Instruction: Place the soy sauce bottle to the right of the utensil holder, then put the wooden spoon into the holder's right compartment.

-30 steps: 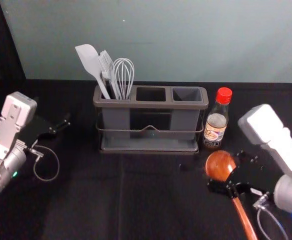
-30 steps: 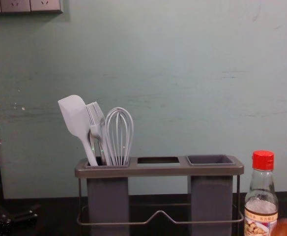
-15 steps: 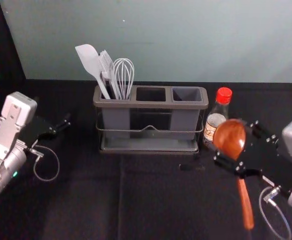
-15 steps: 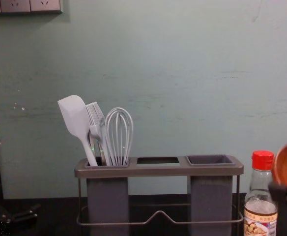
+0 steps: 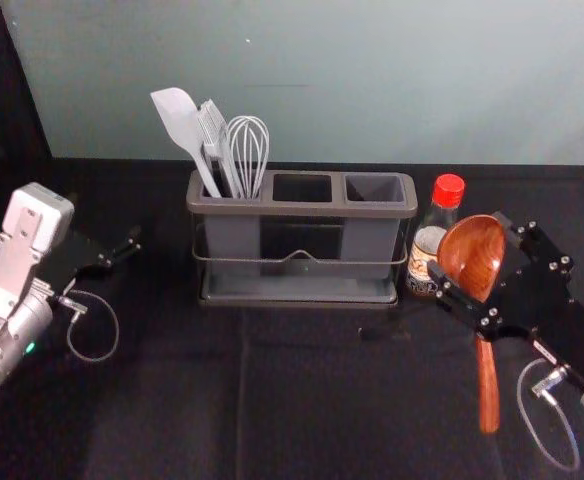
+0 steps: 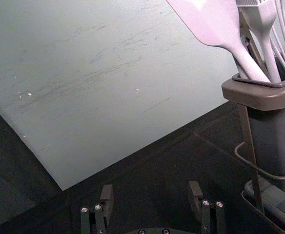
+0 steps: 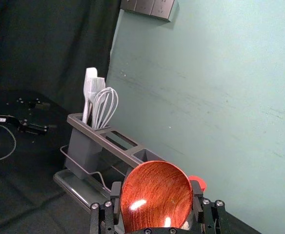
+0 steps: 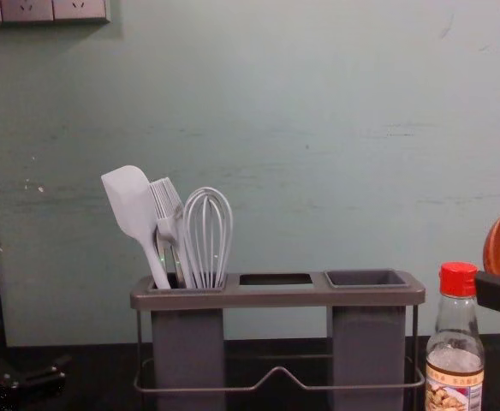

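Right end effector (image 5: pixel 469 245) grips wooden spoon (image 5: pixel 475 262), bowl between fingers (image 7: pixel 115 195).

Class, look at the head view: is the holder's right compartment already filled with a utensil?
No, the right compartment stands empty, with the white utensils in the left one.

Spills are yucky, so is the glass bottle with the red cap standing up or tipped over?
Upright: the clear glass soy sauce bottle has its red cap on top, above its label.
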Motion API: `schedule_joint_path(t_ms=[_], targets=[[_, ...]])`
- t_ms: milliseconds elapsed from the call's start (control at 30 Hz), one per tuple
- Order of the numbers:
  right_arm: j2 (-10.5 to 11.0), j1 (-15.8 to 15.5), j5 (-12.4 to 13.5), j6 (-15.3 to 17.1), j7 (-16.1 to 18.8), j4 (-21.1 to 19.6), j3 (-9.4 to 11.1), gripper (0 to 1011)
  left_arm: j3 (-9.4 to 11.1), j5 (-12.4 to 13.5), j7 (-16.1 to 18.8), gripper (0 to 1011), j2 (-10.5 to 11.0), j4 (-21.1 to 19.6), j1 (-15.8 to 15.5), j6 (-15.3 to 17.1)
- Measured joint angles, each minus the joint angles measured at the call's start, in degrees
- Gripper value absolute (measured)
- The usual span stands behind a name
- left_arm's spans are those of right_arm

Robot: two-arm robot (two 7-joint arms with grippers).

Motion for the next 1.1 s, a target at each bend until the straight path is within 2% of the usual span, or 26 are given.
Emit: schedule_joint_path(t_ms=[867,967,1067,1100], targets=[[0.1,-0.1,0.0,-0.2,0.2,0.0,0.0,848,0.0,0.0,0.0,1005,0.0,0.0,0.0,0.0],[-0.4,0.1,0.0,-1.7,-0.1,-0.3,0.3,849,0.0,0.0,0.0,1005,0.0,0.0,0.0,0.0],[-1.6,1.1,-0.1,-5.3,-1.3,-1.2,0.9,849,0.0,0.0,0.0,1005,0.0,0.0,0.0,0.0],[-1.6,1.1,-0.1,-5.3,-1.3,-1.2,0.9,848,0.0,0.0,0.0,1005,0.0,0.0,0.0,0.0]])
